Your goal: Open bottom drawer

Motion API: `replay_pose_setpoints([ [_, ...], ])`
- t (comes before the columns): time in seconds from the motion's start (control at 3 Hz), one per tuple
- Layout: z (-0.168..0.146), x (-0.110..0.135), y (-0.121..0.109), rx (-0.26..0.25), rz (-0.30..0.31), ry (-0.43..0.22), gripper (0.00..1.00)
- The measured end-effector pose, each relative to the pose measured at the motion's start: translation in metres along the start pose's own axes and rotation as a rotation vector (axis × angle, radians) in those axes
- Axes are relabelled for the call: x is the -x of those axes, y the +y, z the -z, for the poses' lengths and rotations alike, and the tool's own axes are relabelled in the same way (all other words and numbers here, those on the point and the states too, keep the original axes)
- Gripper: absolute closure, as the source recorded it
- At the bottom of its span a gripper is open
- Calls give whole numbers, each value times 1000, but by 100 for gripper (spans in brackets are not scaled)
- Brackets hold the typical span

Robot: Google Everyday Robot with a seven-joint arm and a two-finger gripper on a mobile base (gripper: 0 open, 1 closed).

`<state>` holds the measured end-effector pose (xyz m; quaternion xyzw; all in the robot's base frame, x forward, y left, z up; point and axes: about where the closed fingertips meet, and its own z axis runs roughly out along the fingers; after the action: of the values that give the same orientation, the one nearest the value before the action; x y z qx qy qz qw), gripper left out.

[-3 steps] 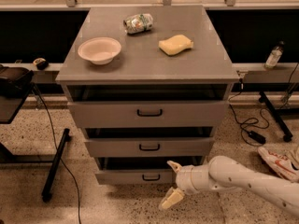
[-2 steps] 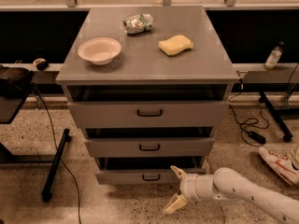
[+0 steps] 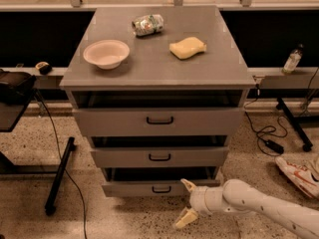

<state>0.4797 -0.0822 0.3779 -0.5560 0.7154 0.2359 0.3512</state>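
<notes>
3 grey drawers stack in the cabinet (image 3: 234, 73) seen from the single camera view, and the bottom drawer (image 3: 129, 188) is the lowest, just above the speckled floor, with its small black handle (image 3: 161, 189) at the middle of its front. A dark gap shows above its front. The gripper (image 3: 186, 201) hangs low in front of the cabinet, just right of that handle, on a white arm (image 3: 259, 208) reaching in from the lower right. Its 2 fingers (image 3: 188, 185) are spread wide and grasp nothing; the upper one overlaps the drawer's front, though contact cannot be told. On the cabinet top sit a pale bowl (image 3: 106, 53), a crushed can (image 3: 148, 24) and a yellow sponge (image 3: 187, 48).
</notes>
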Motion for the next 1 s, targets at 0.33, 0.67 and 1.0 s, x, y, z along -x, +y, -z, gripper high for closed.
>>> replay_pose_setpoints([
  [0.33,-10,-33,-23,5,74,70,0],
  [0.67,-8,-64,-57,-27,159,31,0],
  [1.0,0,-72,-79,-63,220,31,0],
])
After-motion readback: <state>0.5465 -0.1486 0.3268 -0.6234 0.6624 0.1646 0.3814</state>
